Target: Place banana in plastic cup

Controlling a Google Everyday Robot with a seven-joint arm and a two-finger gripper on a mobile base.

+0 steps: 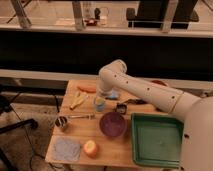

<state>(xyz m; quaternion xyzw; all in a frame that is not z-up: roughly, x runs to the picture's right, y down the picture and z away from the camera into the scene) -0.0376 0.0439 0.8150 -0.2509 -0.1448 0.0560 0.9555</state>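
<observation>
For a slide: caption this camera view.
Tool just above the plastic cup; banana lies apart on the table.

office-like lab: glass partition (pixel 50 15), office chair (pixel 160 12); gripper (pixel 100 98) above table (pixel 84 129)

purple bowl (pixel 112 125), green tray (pixel 156 142), metal cup (pixel 61 121), blue cloth (pixel 66 148)

The tool (pixel 100 96), just above the plastic cup (pixel 100 106), hides its rim.
</observation>
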